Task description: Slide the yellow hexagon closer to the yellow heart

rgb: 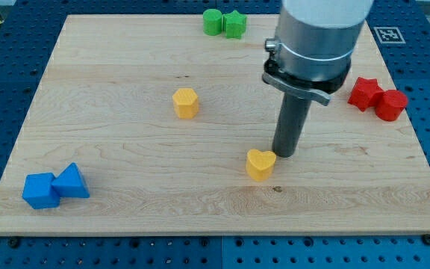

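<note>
— Pale wooden board [125, 164] is lying on blue pegboard. Where is my tip [284, 155] sitting?

— It is resting just right of the yellow heart block [260, 164], gripping nothing (a bare rod).

— And the yellow hexagon block [186, 102]?

— It is standing upright, well up-left of my tip; no long axis is showing.

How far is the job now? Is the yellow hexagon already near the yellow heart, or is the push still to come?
Nothing looks done: the yellow hexagon stands apart from the yellow heart, up and toward the view's left of it. In hand: my tip sits just to the view's right of the heart, far from the hexagon. Left: get my tip behind the hexagon, probably at its upper left, and slide it toward the heart.
</note>
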You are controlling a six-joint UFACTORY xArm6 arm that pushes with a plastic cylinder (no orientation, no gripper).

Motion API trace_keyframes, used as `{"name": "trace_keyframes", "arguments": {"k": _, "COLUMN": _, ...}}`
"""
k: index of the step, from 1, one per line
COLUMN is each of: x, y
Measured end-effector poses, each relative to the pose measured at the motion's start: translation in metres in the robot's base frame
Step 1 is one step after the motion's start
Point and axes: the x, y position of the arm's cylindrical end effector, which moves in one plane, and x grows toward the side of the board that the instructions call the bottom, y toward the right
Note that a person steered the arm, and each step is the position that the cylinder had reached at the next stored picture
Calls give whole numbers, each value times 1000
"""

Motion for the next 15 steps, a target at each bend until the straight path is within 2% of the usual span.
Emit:
{"name": "trace_keyframes", "arguments": {"k": 2, "x": 27, "y": -56}}
{"name": "trace_keyframes", "arguments": {"k": 3, "x": 27, "y": -72}}
{"name": "trace_keyframes", "arguments": {"k": 4, "x": 9, "y": -115}}
{"name": "trace_keyframes", "arguments": {"k": 5, "x": -8, "y": -192}}
{"name": "trace_keyframes", "arguments": {"k": 6, "x": -80, "y": -245}}
{"name": "trace_keyframes", "arguments": {"k": 7, "x": -140, "y": -239}}
{"name": "trace_keyframes", "arguments": {"k": 8, "x": -140, "y": -218}}
{"name": "trace_keyframes", "arguments": {"k": 10, "x": -97, "y": -168}}
{"name": "trace_keyframes", "arguments": {"k": 12, "x": -85, "y": -110}}
{"name": "trace_keyframes", "arguments": {"k": 14, "x": -37, "y": -108}}
{"name": "trace_keyframes", "arguments": {"k": 15, "x": -22, "y": -84}}
